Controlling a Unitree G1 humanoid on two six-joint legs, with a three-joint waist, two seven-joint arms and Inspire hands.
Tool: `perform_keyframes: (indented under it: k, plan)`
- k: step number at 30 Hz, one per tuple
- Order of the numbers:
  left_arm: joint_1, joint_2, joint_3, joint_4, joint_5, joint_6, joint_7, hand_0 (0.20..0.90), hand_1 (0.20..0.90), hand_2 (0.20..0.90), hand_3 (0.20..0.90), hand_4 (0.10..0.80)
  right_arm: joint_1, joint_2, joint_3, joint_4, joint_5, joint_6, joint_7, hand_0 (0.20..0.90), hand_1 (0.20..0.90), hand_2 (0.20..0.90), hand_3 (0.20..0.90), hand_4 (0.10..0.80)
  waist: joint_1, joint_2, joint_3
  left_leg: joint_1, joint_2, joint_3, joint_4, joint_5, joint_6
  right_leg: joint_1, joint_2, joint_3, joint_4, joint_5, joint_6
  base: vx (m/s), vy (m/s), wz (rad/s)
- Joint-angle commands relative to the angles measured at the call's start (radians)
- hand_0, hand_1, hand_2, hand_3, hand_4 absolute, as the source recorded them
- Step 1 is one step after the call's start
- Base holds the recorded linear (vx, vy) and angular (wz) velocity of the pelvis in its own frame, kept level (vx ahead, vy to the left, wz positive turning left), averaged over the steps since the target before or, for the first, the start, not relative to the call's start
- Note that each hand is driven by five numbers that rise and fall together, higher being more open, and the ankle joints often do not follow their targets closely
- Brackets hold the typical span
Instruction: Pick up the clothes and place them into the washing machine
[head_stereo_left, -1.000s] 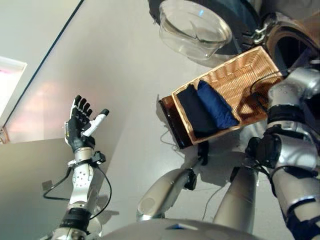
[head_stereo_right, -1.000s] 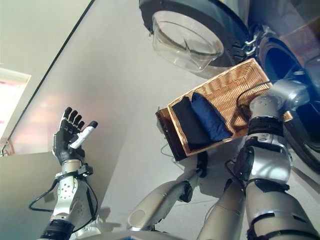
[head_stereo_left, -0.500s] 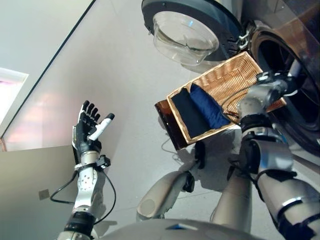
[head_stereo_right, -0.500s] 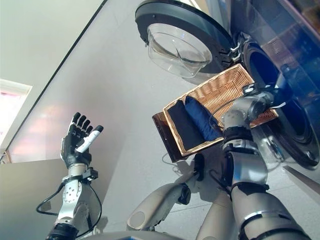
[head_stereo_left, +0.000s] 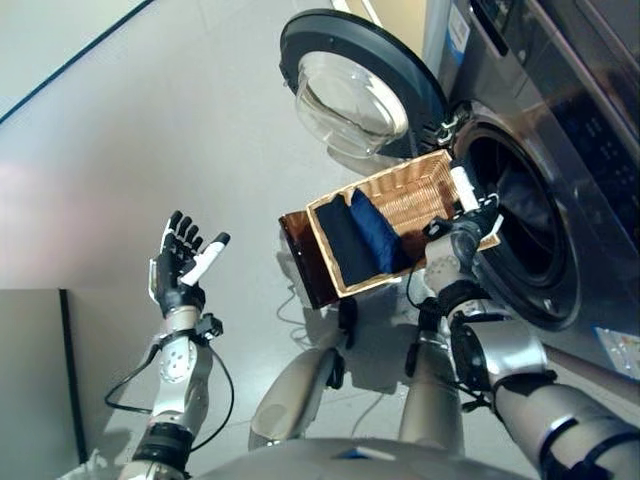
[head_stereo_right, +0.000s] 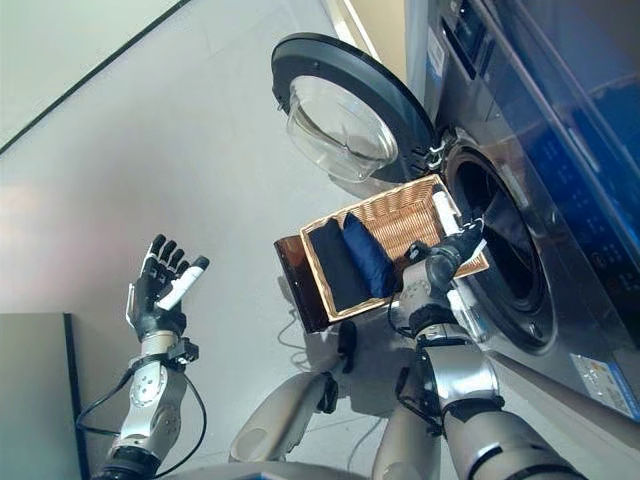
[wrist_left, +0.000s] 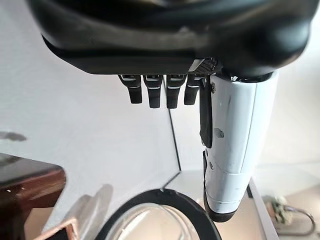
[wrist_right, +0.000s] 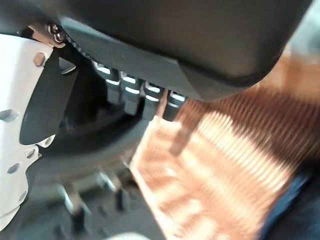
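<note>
A wicker basket (head_stereo_left: 415, 190) stands on a dark brown stand before the washing machine (head_stereo_left: 560, 120). Two folded clothes lie side by side in its near half: a black one (head_stereo_left: 338, 240) and a dark blue one (head_stereo_left: 376, 232). My right hand (head_stereo_left: 458, 226) hovers open over the basket's far end, beside the dark drum mouth (head_stereo_left: 512, 232), and holds nothing. In the right wrist view its fingers (wrist_right: 135, 92) stand straight above the wicker (wrist_right: 225, 165). My left hand (head_stereo_left: 180, 266) is raised open and empty over the bare floor, far left of the basket.
The round glass door (head_stereo_left: 358, 88) hangs wide open behind the basket, left of the drum mouth. The dark brown stand (head_stereo_left: 296, 256) under it juts out past the basket's near end. Grey floor (head_stereo_left: 120, 150) spreads to the left.
The camera has swung, bringing the washing machine's front and drum into view. My right hand has moved over the basket's far end by the drum. The left hand stays raised and open.
</note>
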Motion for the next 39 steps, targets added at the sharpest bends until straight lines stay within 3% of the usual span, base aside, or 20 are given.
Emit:
perform_keyframes:
  k: [1,13,18,19,20,21,23,30,39]
  plan:
    - [-0.021,0.073,0.109,-0.063,-0.010,-0.072,0.011,0.900,0.900,0.900,0.900,0.800,-0.054,-0.007,0.056,-0.050,-0.076,-0.019,0.018,0.900,0.900,0.900,0.900,0.800,0.016,-0.022,0.014,-0.049,0.007,0.009,0.074,-0.070,-0.064,0.143,0.006,-0.017,-0.122,-0.018,-0.010,0.003,-0.036,0.06]
    - [-0.014,0.096,0.160,-0.122,-0.012,-0.070,-0.001,0.900,0.900,0.900,0.900,0.800,-0.074,0.002,0.108,0.043,-0.205,0.060,0.024,0.900,0.900,0.900,0.900,0.800,0.036,-0.103,0.032,-0.065,0.017,-0.021,0.088,-0.064,-0.063,0.145,0.011,-0.059,-0.123,-0.016,-0.013,-0.004,-0.015,0.07]
    - [-0.060,0.135,0.179,-0.215,0.031,-0.085,0.023,0.900,0.900,0.900,0.900,0.800,-0.096,0.023,0.113,0.064,-0.208,0.060,0.015,0.900,0.900,0.900,0.900,0.800,0.064,-0.157,0.069,-0.119,0.022,-0.056,0.120,-0.065,-0.073,0.117,0.012,-0.107,-0.081,-0.046,-0.019,0.023,-0.076,0.22]
    - [-0.071,0.142,0.181,-0.232,0.047,-0.089,0.027,0.900,0.900,0.900,0.900,0.800,-0.095,0.027,0.113,0.073,-0.208,0.062,0.017,0.900,0.900,0.900,0.900,0.800,0.070,-0.170,0.069,-0.117,0.023,-0.070,0.128,-0.099,-0.078,0.123,0.014,-0.107,-0.070,-0.080,-0.014,0.015,-0.053,0.31]
    - [-0.071,0.143,0.181,-0.234,0.048,-0.088,0.028,0.900,0.900,0.900,0.900,0.800,-0.096,0.027,0.111,0.073,-0.208,0.061,0.017,0.900,0.900,0.900,0.900,0.800,0.071,-0.169,0.076,-0.130,0.022,-0.065,0.131,-0.071,-0.074,0.113,0.011,-0.115,-0.072,-0.054,-0.020,0.127,-0.118,0.28]
    - [-0.095,0.152,0.190,-0.266,0.064,-0.099,0.038,0.900,0.900,0.900,0.900,0.800,-0.099,0.038,0.116,0.077,-0.201,0.057,0.018,0.900,0.900,0.900,0.900,0.800,0.086,-0.191,0.089,-0.144,0.020,-0.085,0.156,-0.111,-0.081,0.110,0.014,-0.125,-0.045,-0.096,-0.016,0.018,-0.095,0.27]
    - [-0.111,0.159,0.195,-0.279,0.075,-0.103,0.047,0.900,0.900,0.900,0.900,0.800,-0.102,0.044,0.115,0.080,-0.199,0.055,0.018,0.900,0.900,0.900,0.900,0.800,0.091,-0.201,0.096,-0.158,0.019,-0.092,0.169,-0.117,-0.084,0.101,0.014,-0.134,-0.031,-0.105,-0.017,0.083,-0.101,0.20]
    - [-0.219,0.189,0.190,-0.347,0.136,-0.132,0.098,0.900,0.900,0.900,0.900,0.800,-0.091,0.128,0.129,0.086,-0.162,0.029,0.019,0.900,0.900,0.900,0.900,0.800,0.153,-0.290,0.150,-0.246,0.018,-0.146,0.225,-0.136,-0.098,0.059,0.022,-0.212,0.018,-0.138,-0.020,0.043,-0.086,0.28]
    - [-0.351,0.212,0.167,-0.397,0.180,-0.143,0.150,0.900,0.900,0.900,0.900,0.800,-0.100,0.176,0.140,0.100,-0.153,0.018,-0.003,0.900,0.900,0.900,0.900,0.800,0.195,-0.340,0.191,-0.314,0.001,-0.200,0.243,-0.136,-0.107,0.024,0.028,-0.282,0.054,-0.167,-0.022,0.035,-0.048,0.29]
